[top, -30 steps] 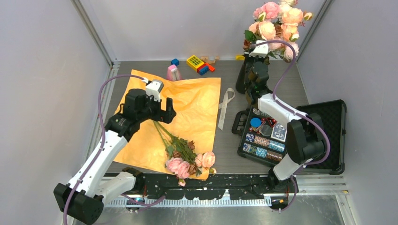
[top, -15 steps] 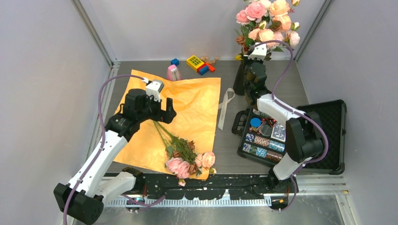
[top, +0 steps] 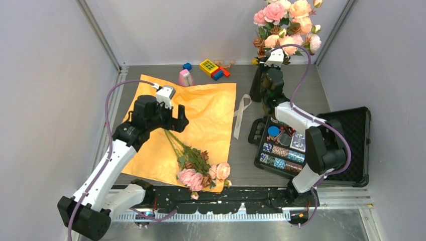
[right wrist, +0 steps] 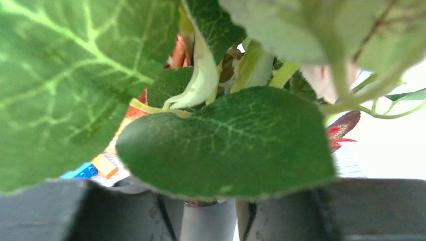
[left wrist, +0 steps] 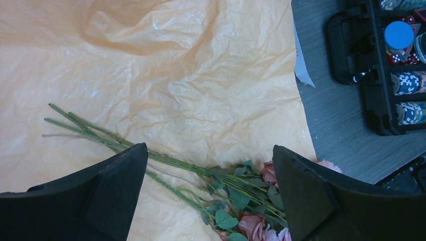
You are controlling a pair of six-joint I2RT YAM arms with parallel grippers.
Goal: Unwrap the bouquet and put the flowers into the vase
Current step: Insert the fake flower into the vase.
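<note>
Pink flowers (top: 193, 161), stems diagonally far-left

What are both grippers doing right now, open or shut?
Left gripper: open, empty, above the stems.
Right gripper: cannot be told, blurred under leaves.

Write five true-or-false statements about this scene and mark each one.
1. The orange paper lies spread open on the table. True.
2. Every flower is in the vase. False: one bunch of roses lies on the paper; a second bunch stands in the vase.
3. The left gripper is shut on the stems. False: it is open above them, holding nothing.
4. The cream ribbon lies loose between the paper and the black case. True.
5. The vase lies on its side. False: it stands upright.
</note>
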